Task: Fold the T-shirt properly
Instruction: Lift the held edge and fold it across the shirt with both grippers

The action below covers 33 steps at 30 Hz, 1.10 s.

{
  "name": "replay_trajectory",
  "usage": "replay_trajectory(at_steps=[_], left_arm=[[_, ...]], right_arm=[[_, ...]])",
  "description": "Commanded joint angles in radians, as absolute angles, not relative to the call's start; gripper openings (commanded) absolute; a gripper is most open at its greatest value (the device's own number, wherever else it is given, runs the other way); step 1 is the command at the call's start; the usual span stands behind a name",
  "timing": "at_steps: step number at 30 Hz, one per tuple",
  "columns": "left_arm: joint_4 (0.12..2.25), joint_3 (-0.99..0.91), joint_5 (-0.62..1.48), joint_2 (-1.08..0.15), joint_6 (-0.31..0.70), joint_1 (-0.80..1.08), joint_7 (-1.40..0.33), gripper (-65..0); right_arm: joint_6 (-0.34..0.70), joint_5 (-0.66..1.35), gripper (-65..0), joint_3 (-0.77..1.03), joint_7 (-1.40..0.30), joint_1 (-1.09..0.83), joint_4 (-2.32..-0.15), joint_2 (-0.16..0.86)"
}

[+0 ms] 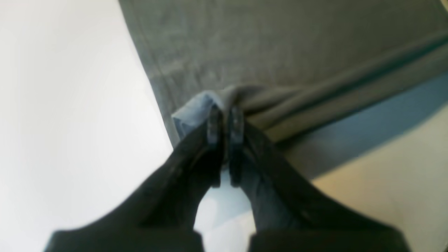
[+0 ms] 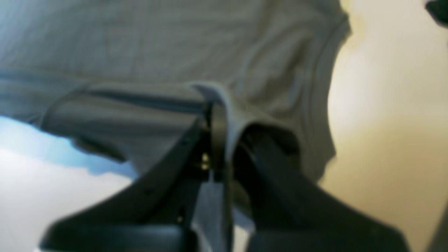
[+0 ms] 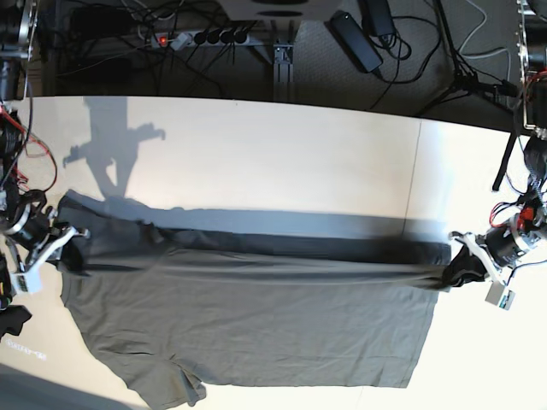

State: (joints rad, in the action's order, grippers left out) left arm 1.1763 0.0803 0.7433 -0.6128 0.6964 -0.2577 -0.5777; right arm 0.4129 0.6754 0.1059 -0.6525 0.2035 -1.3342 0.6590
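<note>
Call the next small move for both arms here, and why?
Probably carry both pincers together toward the shirt's lower edge, then lower. The left pincer and right pincer are each shut on an end of the T-shirt, and the edge between them is lifted and stretched taut, shadowing the table. The rest lies flat below, one sleeve out, so the fold looks half done.

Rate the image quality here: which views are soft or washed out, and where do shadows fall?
Left wrist view: blurred, table overexposed to near white, left gripper pinching the T-shirt. Right wrist view: equally soft, yellowish cast at the right, right gripper clamped on cloth. Base view: sharp; the lifted shirt edge casts a dark band on the table, plus an arm shadow at upper left.
</note>
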Motion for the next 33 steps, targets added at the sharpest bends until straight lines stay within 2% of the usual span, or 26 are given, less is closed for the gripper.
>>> replay_trajectory(at_steps=[1, 8, 9, 12, 13, 15, 16, 22, 23, 24, 25, 26, 27, 28, 29, 33], left_arm=[[1.162, 0.08, 0.75, -0.632, 0.698, -0.307, -0.557, -65.0], [1.032, 0.123, 0.728, -0.606, 0.698, -0.444, -0.526, -65.0], [1.023, 0.136, 0.715, -0.601, 0.698, -0.459, -0.51, -59.2], [1.014, 0.178, 0.659, -0.596, 0.698, -0.488, -0.472, -30.1], [1.014, 0.189, 0.647, -0.596, 0.698, -0.495, -0.467, -24.1], [1.015, 0.196, 0.646, -0.594, 0.698, -0.506, -0.466, -22.4], [1.014, 0.196, 0.646, -0.593, 0.698, -0.513, -0.463, -22.4], [1.015, 0.196, 0.653, -0.575, 0.698, -0.532, -0.411, -23.3], [1.014, 0.196, 0.651, -0.564, 0.698, -0.532, -0.415, -25.0], [1.014, 0.196, 0.643, -0.551, 0.698, -0.531, -0.423, -30.0], [1.014, 0.196, 0.63, -0.538, 0.698, -0.531, -0.438, -38.1], [1.012, 0.196, 0.617, -0.521, 0.698, -0.531, -0.457, -48.9], [1.008, 0.196, 0.599, -0.505, 0.698, -0.532, -0.464, -59.5], [1.0, 0.196, 0.583, -0.491, 0.698, -0.532, -0.464, -65.0], [0.989, 0.196, 0.569, -0.479, 0.698, -0.532, -0.465, -65.0], [0.903, 0.196, 0.538, -0.437, 0.698, -0.532, -0.469, -65.0]], right_arm=[[0.469, 0.651, -65.0, 0.083, -0.628, 0.261, -1.327, 0.684], [0.468, 0.556, -65.0, -0.141, -0.597, 0.468, -1.191, 0.68], [0.468, 0.524, -65.0, -0.162, -0.573, 0.486, -1.172, 0.677], [0.468, 0.422, -65.0, -0.188, -0.485, 0.521, -1.124, 0.653], [0.467, 0.405, -56.0, -0.188, -0.463, 0.527, -1.111, 0.645], [0.464, 0.4, -29.1, -0.187, -0.455, 0.535, -1.098, 0.633], [0.463, 0.401, -20.1, -0.187, -0.454, 0.538, -1.093, 0.627], [0.461, 0.42, -20.3, -0.177, -0.427, 0.554, -1.093, 0.592], [0.461, 0.426, -20.4, -0.177, -0.428, 0.557, -1.092, 0.584], [0.461, 0.426, -21.4, -0.177, -0.429, 0.557, -1.091, 0.577], [0.461, 0.423, -25.2, -0.177, -0.43, 0.556, -1.087, 0.566], [0.46, 0.411, -33.5, -0.177, -0.43, 0.556, -1.079, 0.556], [0.459, 0.396, -45.5, -0.177, -0.43, 0.556, -1.066, 0.542], [0.459, 0.383, -59.3, -0.177, -0.43, 0.556, -1.051, 0.528], [0.458, 0.366, -65.0, -0.177, -0.43, 0.556, -1.032, 0.514], [0.449, 0.317, -65.0, -0.177, -0.419, 0.556, -0.942, 0.483]])
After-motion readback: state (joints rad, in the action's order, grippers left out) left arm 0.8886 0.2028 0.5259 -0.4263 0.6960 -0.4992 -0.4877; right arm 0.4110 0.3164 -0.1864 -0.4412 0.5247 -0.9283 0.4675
